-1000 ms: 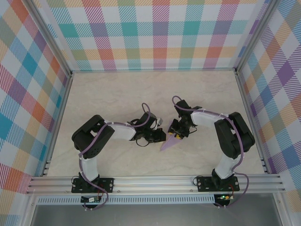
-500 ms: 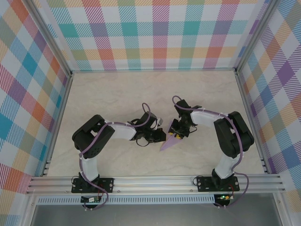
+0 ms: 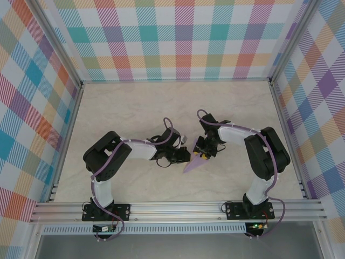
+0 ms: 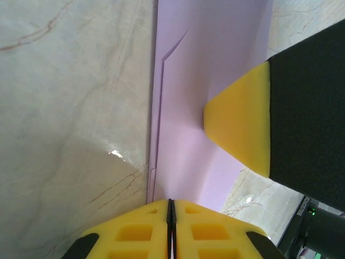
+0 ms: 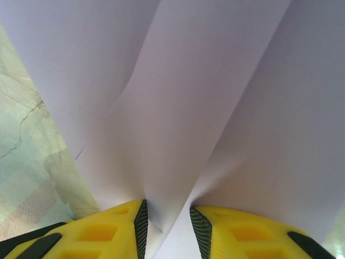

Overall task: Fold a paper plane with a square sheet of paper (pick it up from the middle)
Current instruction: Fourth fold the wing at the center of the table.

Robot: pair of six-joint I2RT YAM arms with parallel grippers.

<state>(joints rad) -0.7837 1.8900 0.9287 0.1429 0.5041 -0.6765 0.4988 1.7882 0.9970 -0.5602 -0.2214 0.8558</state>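
The square sheet of paper (image 3: 193, 164), lavender and folded into a pointed wedge, lies on the table between the two grippers. My left gripper (image 3: 184, 157) is shut, and its yellow tips (image 4: 170, 204) rest on the sheet's (image 4: 210, 65) near edge, beside a long crease. Whether any paper sits between those tips I cannot tell. My right gripper (image 3: 205, 155) stands over the wide end. In the right wrist view its jaws (image 5: 168, 221) are closed in on a raised fold of the sheet (image 5: 178, 108), with paper against both pads. One right finger (image 4: 240, 127) presses on the sheet.
The marble-look tabletop (image 3: 135, 108) is ringed by checked walls (image 3: 178, 38) and aluminium rails (image 3: 178, 208) at the near edge. Both arms bend inward and meet near the middle, with open table behind and to either side.
The right jaws have narrowed slightly on the raised fold. Both arms and the paper stay where they were.
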